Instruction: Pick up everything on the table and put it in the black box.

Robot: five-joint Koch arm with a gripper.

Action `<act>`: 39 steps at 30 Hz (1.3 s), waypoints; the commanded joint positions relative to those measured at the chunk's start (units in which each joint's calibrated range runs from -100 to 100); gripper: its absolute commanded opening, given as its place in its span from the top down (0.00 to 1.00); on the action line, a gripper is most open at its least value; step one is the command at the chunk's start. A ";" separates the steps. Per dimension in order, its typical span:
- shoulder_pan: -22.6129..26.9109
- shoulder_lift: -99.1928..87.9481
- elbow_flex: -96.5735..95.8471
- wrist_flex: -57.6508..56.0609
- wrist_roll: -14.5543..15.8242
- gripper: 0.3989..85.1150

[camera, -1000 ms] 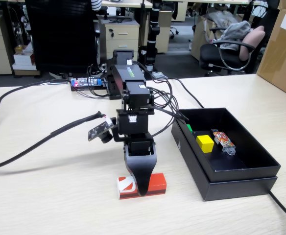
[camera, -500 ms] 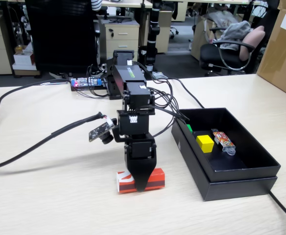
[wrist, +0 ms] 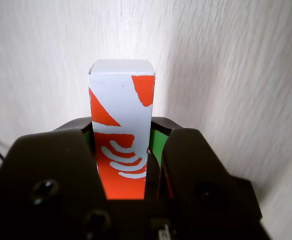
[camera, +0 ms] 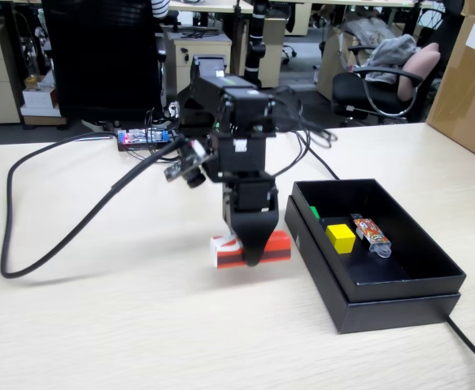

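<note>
Tool clamped across red block mid-length at frame centre, clear of surface; block judged light, rigid, smooth-faced, grip there balanced

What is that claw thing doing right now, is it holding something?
End effector: closed on the red block, holding it lifted above the table beside the black box.

Table: pale wood-grain laminate, smooth, matt; black box: matt cardboard; red block: smooth printed card, slight sheen; gripper: black moulded plastic, semi-matt; yellow cube: smooth, plastic-looking; wrapped item: glossy film.
</note>
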 commanded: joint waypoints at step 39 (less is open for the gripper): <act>15.43 -5.34 -10.89 2.34 5.37 0.89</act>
